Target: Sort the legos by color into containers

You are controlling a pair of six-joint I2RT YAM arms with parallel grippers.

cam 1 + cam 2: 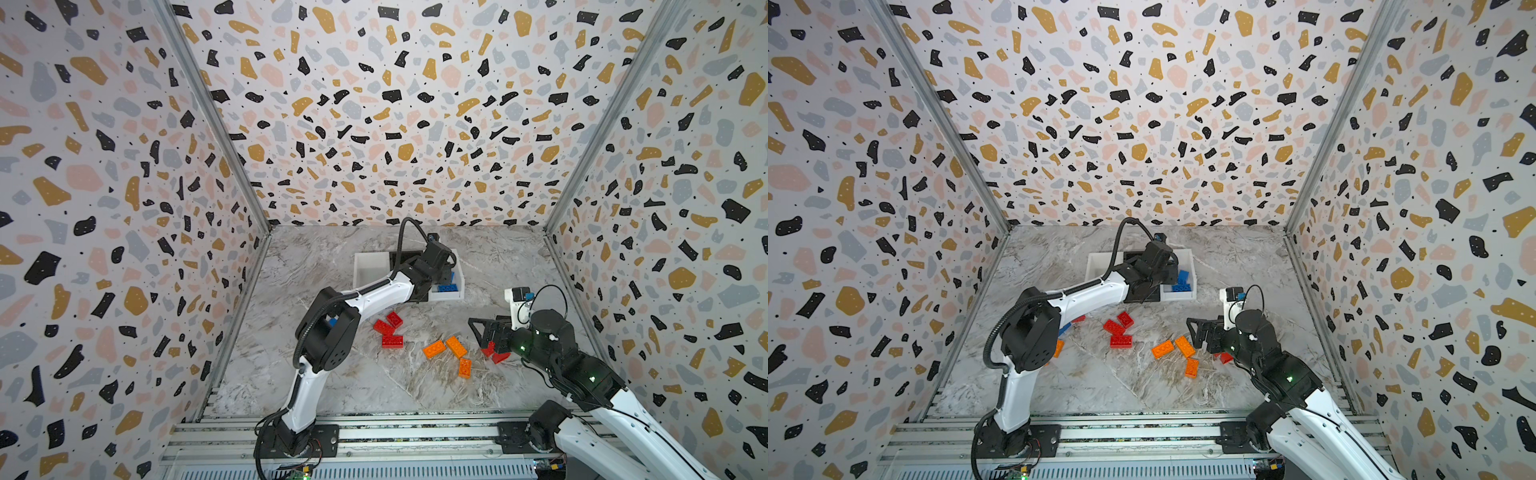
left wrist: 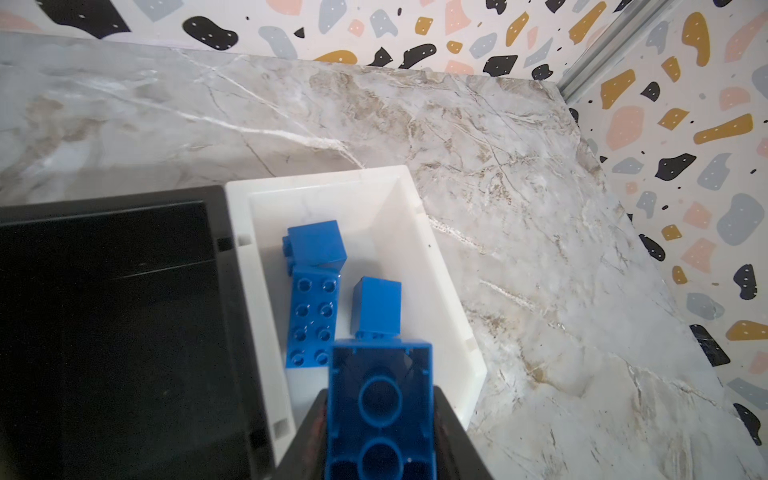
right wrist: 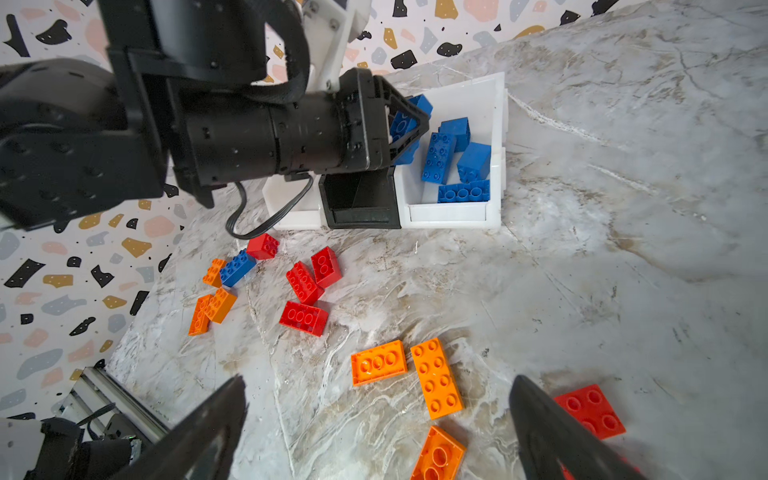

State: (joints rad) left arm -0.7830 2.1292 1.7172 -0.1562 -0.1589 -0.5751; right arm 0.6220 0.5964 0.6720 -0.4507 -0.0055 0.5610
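The left end effector (image 2: 380, 440) is closed on a blue brick (image 2: 380, 374), held over the white bin (image 2: 374, 208) at the right of the row, where other blue bricks (image 2: 311, 320) lie. I judge it should open low and keep clear of the black bin (image 2: 104, 291) just left. The right end effector (image 3: 378, 382) stands wide above orange bricks (image 3: 436, 378) on the bench (image 1: 332, 386).

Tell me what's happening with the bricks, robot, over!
Left gripper shut on blue brick, over white bin with other blue bricks. Right gripper open near orange bricks. Nothing blocking.
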